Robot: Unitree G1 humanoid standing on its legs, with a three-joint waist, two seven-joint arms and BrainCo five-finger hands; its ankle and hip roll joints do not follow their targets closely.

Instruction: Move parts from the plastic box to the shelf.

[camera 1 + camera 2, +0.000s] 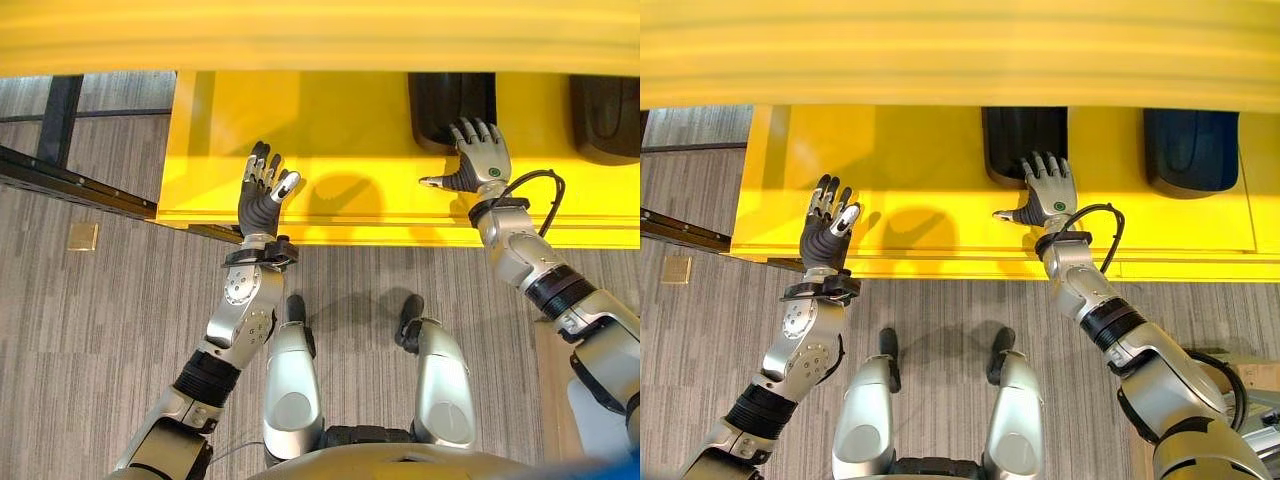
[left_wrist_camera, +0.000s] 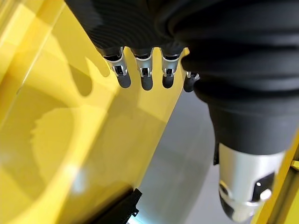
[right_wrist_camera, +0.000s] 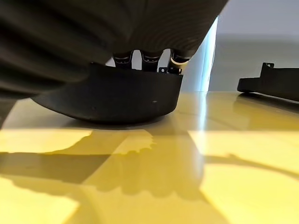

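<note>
We see the right hand [image 1: 1048, 198] resting on the near edge of a black part [image 1: 1024, 140] lying on the yellow shelf [image 1: 920, 180], its fingers [image 3: 142, 59] straight over the rim. A second black part [image 1: 1190, 150] lies well apart. The left hand [image 1: 264, 190] hovers with fingers spread, holding nothing.

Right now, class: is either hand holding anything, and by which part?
Left hand holds nothing. Right hand lies with fingers straight on the near end of a black part; no grip.

Glossy smooth yellow shelf [image 1: 940, 160] carries matt black plastic parts [image 1: 1024, 140].
</note>
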